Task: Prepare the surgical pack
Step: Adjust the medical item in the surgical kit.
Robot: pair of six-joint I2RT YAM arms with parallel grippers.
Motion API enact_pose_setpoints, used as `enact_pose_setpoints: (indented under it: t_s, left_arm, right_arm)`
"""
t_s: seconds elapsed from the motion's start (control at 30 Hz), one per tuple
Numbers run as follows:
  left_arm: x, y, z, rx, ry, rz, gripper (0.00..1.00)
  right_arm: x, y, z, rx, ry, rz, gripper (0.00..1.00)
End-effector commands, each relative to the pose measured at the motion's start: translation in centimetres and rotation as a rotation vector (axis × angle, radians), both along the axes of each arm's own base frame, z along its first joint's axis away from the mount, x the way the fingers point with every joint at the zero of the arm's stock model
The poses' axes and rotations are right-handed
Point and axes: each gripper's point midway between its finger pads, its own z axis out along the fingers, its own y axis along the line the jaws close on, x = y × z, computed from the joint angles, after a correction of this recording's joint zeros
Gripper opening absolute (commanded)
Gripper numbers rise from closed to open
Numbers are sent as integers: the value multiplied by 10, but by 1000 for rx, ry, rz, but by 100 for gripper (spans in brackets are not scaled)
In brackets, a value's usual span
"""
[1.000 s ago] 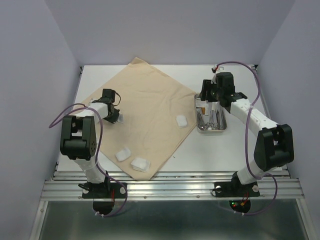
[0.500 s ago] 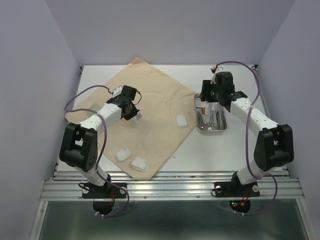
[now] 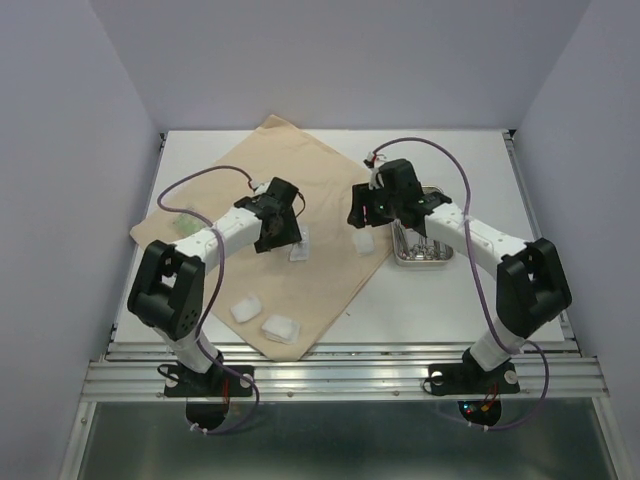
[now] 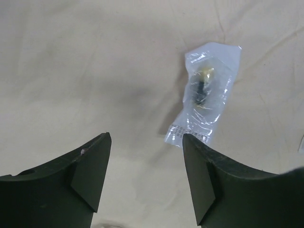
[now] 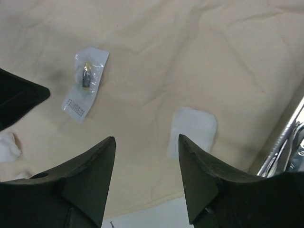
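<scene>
A beige cloth (image 3: 290, 190) lies spread on the white table. On it, just beyond my open left gripper (image 3: 291, 240), lies a small clear packet (image 3: 299, 250) with a dark and yellow item inside. The left wrist view shows the same packet (image 4: 206, 97) lying flat ahead of the empty left gripper (image 4: 146, 137). My right gripper (image 3: 362, 222) hangs open above a white gauze pad (image 3: 363, 243) near the cloth's right corner. That gauze pad (image 5: 192, 132) sits just ahead of the right gripper (image 5: 146, 140). The steel tray (image 3: 440, 259) with silver instruments (image 3: 420, 238) stands right of the cloth.
Two more gauze pads (image 3: 245, 308) (image 3: 281, 328) rest near the cloth's front corner. A small greenish item (image 3: 183, 218) lies at the cloth's left edge. The tray's rim (image 5: 285, 137) is close on the right of the right gripper. Purple cables loop over both arms.
My left arm swung right over the cloth and its gripper opened, leaving the packet on the cloth. My right arm moved left from over the tray to above the gauze pad.
</scene>
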Motion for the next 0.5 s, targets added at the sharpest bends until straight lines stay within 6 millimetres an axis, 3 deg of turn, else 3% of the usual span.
enact_pose_setpoints:
  t_s: [0.0,0.03,0.07,0.13,0.17,0.27,0.37,0.47]
  left_arm:
    - [0,48,44,48,-77,82,73]
    - [1,69,55,43,-102,138,72]
    - [-7,85,52,69,-82,161,71]
    - [-14,112,55,93,-77,217,70]
    - [-23,139,55,123,-71,279,70]
    - [-42,180,54,176,-52,366,70]
    - [-53,202,50,151,-42,439,69]
    - [-58,217,49,153,-33,499,69]
  right_arm:
    - [-3,42,2,68,0,70,61]
    - [0,53,7,72,-9,83,62]
    - [-6,67,-10,50,31,111,64]
    - [-4,84,-13,52,39,108,67]
    - [-9,97,-28,41,69,124,71]
    - [-10,119,-33,60,78,121,73]
    - [-15,147,-52,109,132,129,72]
    - [-12,157,-56,152,150,125,67]
